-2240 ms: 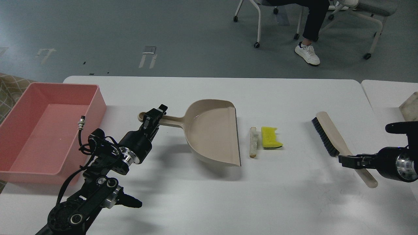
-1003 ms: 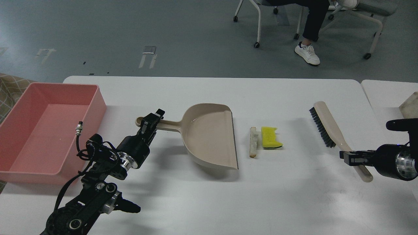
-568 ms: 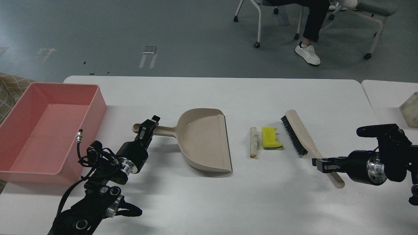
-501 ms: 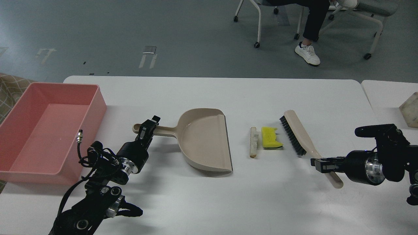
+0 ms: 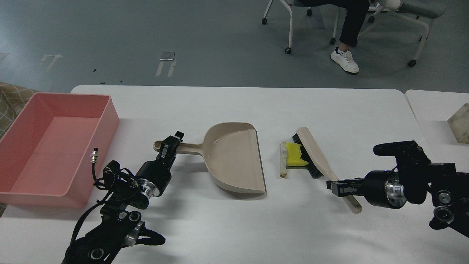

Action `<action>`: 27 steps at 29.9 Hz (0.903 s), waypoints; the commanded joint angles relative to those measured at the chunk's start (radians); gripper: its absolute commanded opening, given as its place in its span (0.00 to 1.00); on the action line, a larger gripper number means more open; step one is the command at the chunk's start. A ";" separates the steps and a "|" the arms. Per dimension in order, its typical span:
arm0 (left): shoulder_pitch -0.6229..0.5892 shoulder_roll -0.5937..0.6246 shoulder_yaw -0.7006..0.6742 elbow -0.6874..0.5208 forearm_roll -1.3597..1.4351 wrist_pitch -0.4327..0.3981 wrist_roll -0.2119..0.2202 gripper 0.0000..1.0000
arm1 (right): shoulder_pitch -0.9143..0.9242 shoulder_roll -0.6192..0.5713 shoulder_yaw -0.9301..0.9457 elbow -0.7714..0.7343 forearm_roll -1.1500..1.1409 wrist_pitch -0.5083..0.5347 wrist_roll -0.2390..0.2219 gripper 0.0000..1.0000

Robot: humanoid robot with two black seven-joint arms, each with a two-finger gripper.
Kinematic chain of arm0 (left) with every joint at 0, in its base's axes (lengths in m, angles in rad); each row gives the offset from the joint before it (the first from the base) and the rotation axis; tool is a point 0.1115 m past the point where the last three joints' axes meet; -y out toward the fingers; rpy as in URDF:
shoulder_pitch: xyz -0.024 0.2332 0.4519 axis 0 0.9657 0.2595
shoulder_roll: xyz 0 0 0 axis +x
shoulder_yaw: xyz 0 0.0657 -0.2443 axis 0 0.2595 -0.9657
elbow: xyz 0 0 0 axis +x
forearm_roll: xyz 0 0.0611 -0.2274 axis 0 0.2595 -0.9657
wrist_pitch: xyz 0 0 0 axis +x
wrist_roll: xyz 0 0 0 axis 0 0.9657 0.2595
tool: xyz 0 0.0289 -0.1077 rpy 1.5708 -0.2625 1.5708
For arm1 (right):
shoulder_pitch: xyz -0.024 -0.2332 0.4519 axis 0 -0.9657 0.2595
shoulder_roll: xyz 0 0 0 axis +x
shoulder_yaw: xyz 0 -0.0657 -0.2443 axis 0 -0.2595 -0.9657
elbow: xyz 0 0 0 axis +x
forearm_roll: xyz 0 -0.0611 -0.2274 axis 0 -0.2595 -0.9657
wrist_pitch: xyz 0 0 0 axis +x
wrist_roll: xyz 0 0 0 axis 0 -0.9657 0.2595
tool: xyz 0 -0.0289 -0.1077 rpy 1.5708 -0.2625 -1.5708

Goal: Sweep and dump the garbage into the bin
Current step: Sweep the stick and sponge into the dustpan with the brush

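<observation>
A white table (image 5: 234,227) fills most of the lower frame. At centre, the right gripper (image 5: 339,186) clamps a brush (image 5: 318,156) touching the yellow sponge (image 5: 295,157) beside the off-white strip (image 5: 283,160). The left gripper (image 5: 171,145) grips the dustpan (image 5: 234,157) handle. The pink bin (image 5: 55,146) sits far left

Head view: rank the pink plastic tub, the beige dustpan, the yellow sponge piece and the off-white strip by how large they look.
1. Pink plastic tub
2. Beige dustpan
3. Yellow sponge piece and off-white strip: similar length, the sponge wider; the brush partly hides it, so no firm ranking.
</observation>
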 commanded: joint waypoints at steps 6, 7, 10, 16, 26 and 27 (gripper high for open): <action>-0.014 -0.001 0.035 -0.007 0.019 0.002 0.000 0.00 | 0.006 0.065 0.000 -0.004 0.000 0.000 -0.004 0.00; -0.013 0.002 0.042 -0.005 0.037 0.002 0.000 0.00 | 0.006 0.077 0.000 -0.004 -0.001 0.000 -0.006 0.00; -0.007 0.002 0.043 -0.005 0.077 0.002 -0.003 0.00 | 0.006 0.096 0.000 -0.005 0.000 0.000 -0.010 0.00; -0.007 -0.006 0.041 0.003 0.076 0.002 -0.001 0.00 | 0.006 0.139 0.000 -0.009 0.000 0.000 -0.020 0.00; -0.013 0.002 0.041 0.003 0.070 0.002 -0.003 0.00 | 0.014 0.257 0.075 -0.009 0.021 0.000 -0.007 0.00; -0.013 0.002 0.040 0.001 0.070 0.002 -0.003 0.00 | 0.015 0.255 0.089 -0.009 0.035 0.000 -0.009 0.00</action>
